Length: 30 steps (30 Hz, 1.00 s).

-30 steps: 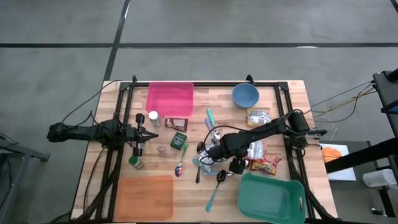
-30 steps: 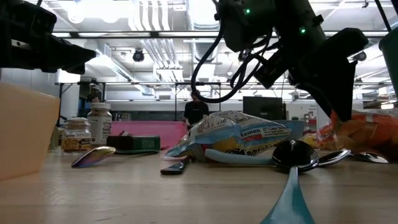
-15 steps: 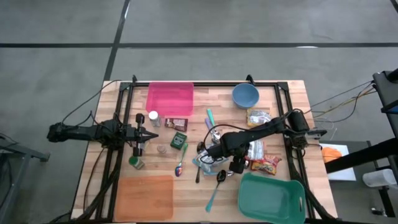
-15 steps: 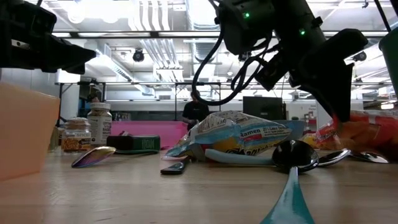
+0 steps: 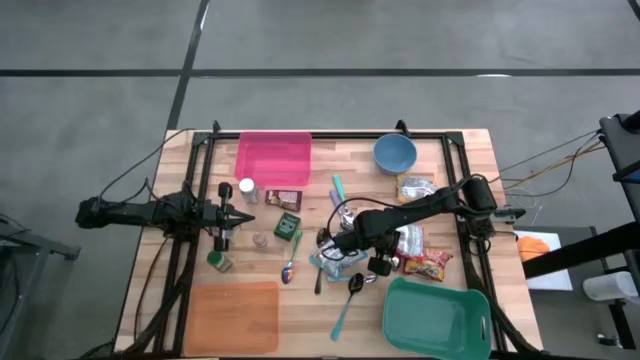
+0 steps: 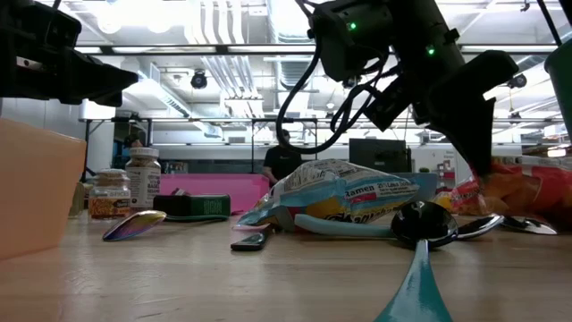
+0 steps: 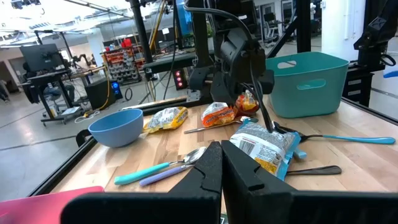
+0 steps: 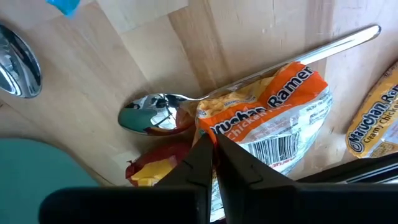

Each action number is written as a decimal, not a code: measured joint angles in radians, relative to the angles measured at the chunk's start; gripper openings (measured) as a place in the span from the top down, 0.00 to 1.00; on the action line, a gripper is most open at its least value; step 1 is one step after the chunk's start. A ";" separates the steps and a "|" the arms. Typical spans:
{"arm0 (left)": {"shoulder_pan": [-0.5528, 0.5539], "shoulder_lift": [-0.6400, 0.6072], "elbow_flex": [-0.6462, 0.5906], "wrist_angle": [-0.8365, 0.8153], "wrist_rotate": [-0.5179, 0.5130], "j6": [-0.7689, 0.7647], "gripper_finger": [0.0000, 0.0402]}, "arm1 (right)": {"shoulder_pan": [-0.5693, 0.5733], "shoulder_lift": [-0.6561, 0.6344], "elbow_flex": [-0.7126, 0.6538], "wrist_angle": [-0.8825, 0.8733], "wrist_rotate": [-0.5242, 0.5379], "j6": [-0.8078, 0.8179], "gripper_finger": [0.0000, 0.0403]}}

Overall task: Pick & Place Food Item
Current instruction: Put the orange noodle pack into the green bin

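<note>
— So, where is the right gripper [image 8: 212,149]?
— Pressed together over an orange ramen packet [image 8: 273,118] lying mid-worktop [image 5: 460,150] beside a spoon [image 8: 155,115].
— And the left gripper [image 5: 250,213]?
— Closed, holding nothing, above the worktop's left side.

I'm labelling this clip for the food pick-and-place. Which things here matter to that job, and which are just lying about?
In the job: right gripper, shut on the orange Maruchan ramen packet; teal plastic bin, likely the destination.
Lying about: metal spoon, blue bowl, pink tray, orange board, pale blue ramen bag; left gripper waits at the table's left.
</note>
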 joint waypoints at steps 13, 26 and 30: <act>0.000 0.000 0.000 0.000 0.000 0.000 1.00 | 0.001 -0.138 0.000 -0.049 0.098 0.114 0.97; 0.000 0.000 0.000 0.000 0.000 0.000 1.00 | 0.003 -0.405 -0.004 -0.058 0.271 0.239 0.97; 0.000 0.000 0.000 0.000 0.000 0.000 1.00 | 0.004 -0.478 -0.005 -0.065 0.279 0.240 0.97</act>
